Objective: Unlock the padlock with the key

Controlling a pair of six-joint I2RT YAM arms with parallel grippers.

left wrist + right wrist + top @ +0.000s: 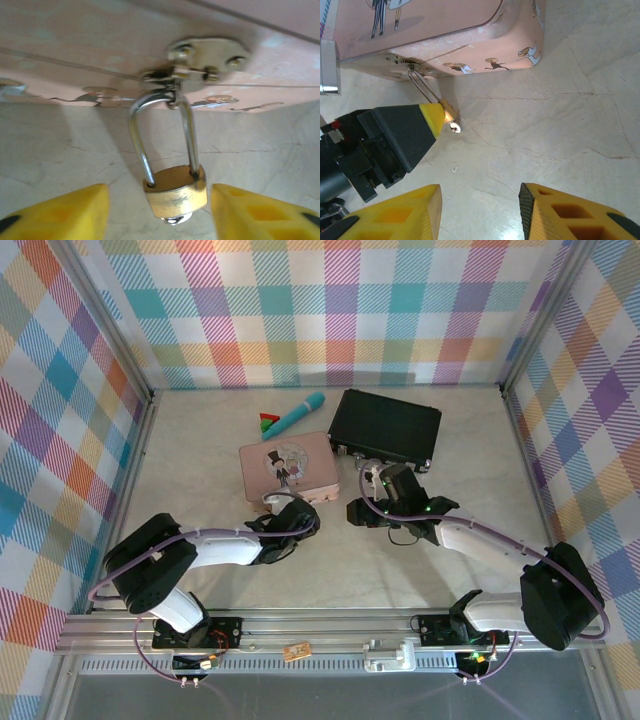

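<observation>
Padlock: the tiny brass-gold padlock with a silver U-shaped shackle [175,195] hangs by that shackle from the small metal hasp [200,65] on the front wall of the pink rectangular tin with cartoon figures [90,45]. Its body points away from the tin, low over the bench.

Padlock's end: a small silvery stub [176,219] shows at the bottom of the brass body. It is too small for me to tell whether it is the key.

My left claw [160,216]: parted, one yellow fingertip [60,212] on each side of the padlock's body. In the left wrist view there is a wide gap on one side and a narrow one on the other, so it has hold of nothing. From the right wrist camera, one yellow tip sits just beside the padlock [449,114].

My right claw [480,210]: partly open, with only bare bench between its fingertips. It hangs near the padlock, on the side away from the tin, and holds nothing.

Tin: it sits mid-bench [288,468], with both claws at its near edge.

Further out: a black rectangular case [385,427] lies just right of the tin. A teal wand-shaped object [295,415] lies behind the tin, with small red and green pieces [268,423] beside it.

Bench: pale and marble-patterned [190,480].

Near rail: a flat orange-brown tag [296,651] lies on it, between my arms' bases.
</observation>
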